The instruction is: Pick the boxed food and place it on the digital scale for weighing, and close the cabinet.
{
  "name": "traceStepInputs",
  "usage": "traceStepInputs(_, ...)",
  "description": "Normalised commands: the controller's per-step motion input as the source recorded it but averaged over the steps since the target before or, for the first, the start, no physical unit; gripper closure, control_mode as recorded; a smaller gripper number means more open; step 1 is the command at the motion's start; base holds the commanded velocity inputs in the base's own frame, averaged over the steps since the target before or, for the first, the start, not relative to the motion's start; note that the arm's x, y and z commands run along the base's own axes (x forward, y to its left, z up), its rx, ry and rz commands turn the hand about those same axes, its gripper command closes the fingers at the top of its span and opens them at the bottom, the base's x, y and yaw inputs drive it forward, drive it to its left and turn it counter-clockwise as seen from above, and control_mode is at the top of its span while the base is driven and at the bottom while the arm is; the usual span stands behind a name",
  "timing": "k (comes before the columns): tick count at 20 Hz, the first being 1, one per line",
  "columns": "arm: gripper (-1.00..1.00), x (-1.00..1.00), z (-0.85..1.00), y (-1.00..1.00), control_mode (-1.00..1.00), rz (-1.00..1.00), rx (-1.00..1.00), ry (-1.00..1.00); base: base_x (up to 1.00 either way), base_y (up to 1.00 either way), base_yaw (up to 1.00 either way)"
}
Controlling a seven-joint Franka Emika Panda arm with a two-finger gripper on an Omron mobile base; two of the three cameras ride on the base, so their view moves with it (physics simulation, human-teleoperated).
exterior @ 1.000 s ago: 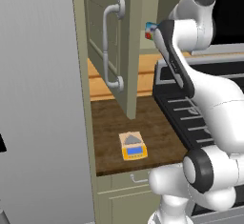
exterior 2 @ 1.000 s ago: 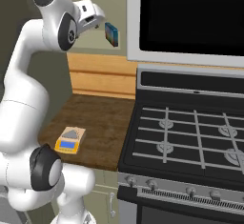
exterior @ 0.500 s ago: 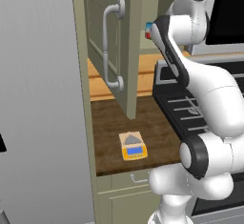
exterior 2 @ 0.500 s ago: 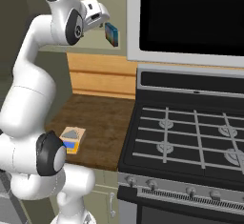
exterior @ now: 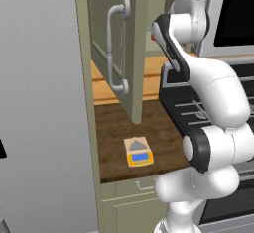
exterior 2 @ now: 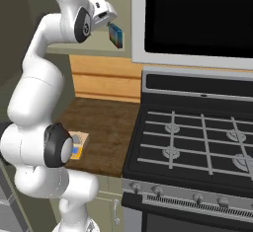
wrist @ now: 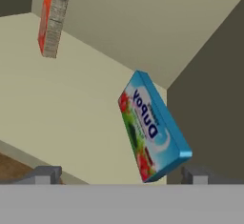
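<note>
The boxed food (wrist: 152, 127), blue with red and green print, stands tilted on the cabinet shelf (wrist: 71, 118) close in front of my gripper (wrist: 119, 175). The gripper is open, its fingertips (wrist: 45, 174) spread on either side below the box without touching it. From the right base view the box (exterior 2: 115, 35) sits just past the raised hand (exterior 2: 103, 13). The yellow digital scale (exterior: 139, 152) lies on the wooden counter below, partly behind the arm (exterior 2: 76, 147). The cabinet door (exterior: 134, 53) hangs open, its grey bar handle (exterior: 115, 48) facing the camera.
An orange-red box (wrist: 53, 18) stands further along the same shelf. A black stove (exterior 2: 197, 142) adjoins the wooden counter (exterior: 114, 128) on the right, with a microwave (exterior 2: 197, 19) above it. A tall grey wall (exterior: 44, 103) bounds the left side.
The arm has swung and the hand has reached a little closer to the boxed food in the cabinet. The box, scale and door have not moved.
</note>
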Motion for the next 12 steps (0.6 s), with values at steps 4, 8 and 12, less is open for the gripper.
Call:
traceStepInputs(4,-1.0,0.31,-0.1,0.0,-1.0,0.0,-0.04,0.0,0.0,0.0,0.0)
traceStepInputs(8,-1.0,0.26,-0.01,-0.02,-1.0,0.0,0.0,0.0,0.0,0.0,0.0)
traceStepInputs(12,-1.0,0.3,0.0,-0.1,-1.0,0.0,0.0,0.03,0.0,0.0,0.0)
